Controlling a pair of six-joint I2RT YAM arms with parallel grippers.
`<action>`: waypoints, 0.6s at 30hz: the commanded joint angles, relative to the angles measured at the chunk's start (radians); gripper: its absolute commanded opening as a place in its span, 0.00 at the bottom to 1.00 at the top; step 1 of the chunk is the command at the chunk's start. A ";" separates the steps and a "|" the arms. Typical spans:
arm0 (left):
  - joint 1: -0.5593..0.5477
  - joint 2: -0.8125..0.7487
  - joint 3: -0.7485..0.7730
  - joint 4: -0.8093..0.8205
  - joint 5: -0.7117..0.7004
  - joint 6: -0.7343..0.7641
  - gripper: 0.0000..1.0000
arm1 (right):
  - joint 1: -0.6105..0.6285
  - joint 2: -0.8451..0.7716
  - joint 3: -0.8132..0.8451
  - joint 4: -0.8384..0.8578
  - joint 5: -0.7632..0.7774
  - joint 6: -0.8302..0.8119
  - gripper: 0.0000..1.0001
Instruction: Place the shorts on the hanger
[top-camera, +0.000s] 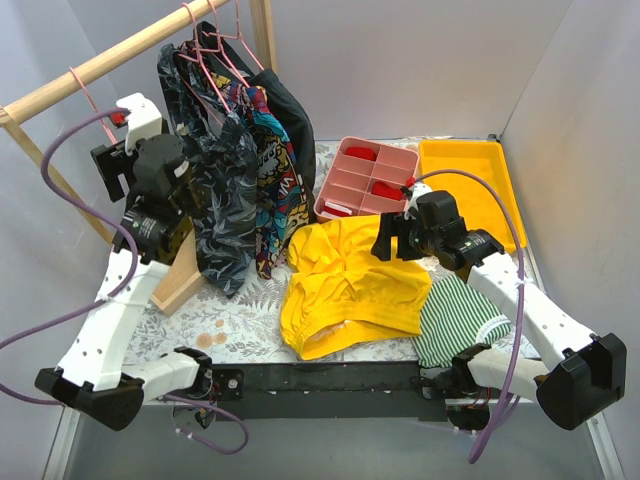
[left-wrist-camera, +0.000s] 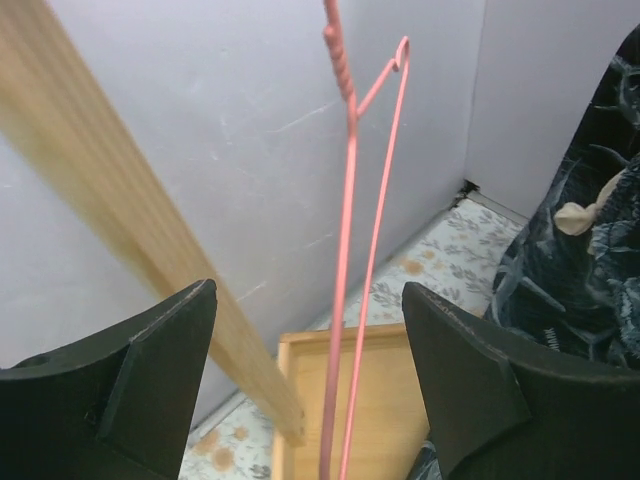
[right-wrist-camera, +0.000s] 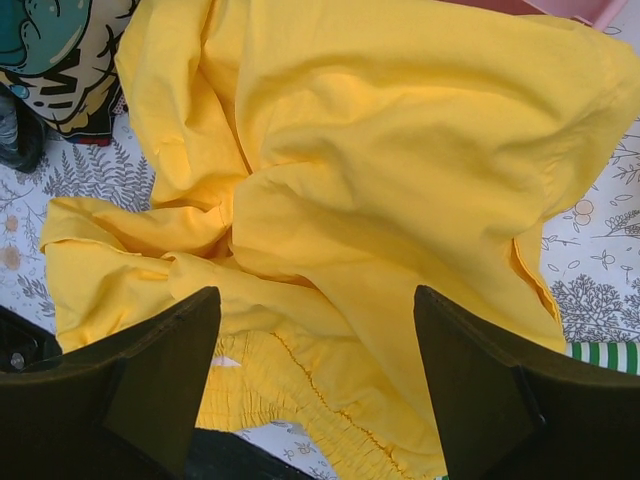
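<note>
The yellow shorts (top-camera: 345, 285) lie crumpled on the table's middle, the gathered waistband toward the near edge. In the right wrist view the shorts (right-wrist-camera: 380, 180) fill the frame. My right gripper (top-camera: 392, 240) (right-wrist-camera: 315, 390) is open and hovers just above them, holding nothing. The bare pink hanger (top-camera: 88, 98) hangs from the left end of the wooden rod (top-camera: 120, 55). My left gripper (top-camera: 115, 145) (left-wrist-camera: 310, 385) is open, raised beside the rod. The hanger's wires (left-wrist-camera: 345, 250) run between its jaws, touching neither finger.
Dark patterned garments (top-camera: 235, 180) hang on other pink hangers toward the rod's right end. A pink compartment tray (top-camera: 365, 178) and a yellow tray (top-camera: 465, 185) stand at the back. A green-and-white striped cloth (top-camera: 455, 320) lies right of the shorts. The rack's wooden foot (top-camera: 180, 280) rests at the left.
</note>
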 joint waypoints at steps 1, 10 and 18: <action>0.106 0.055 0.081 -0.350 0.230 -0.359 0.73 | -0.004 -0.012 0.001 0.031 -0.040 -0.026 0.85; 0.263 0.095 0.086 -0.396 0.439 -0.528 0.44 | -0.004 -0.008 0.013 0.008 -0.061 -0.042 0.84; 0.263 0.097 0.120 -0.365 0.426 -0.499 0.00 | -0.004 -0.018 0.015 0.000 -0.066 -0.045 0.84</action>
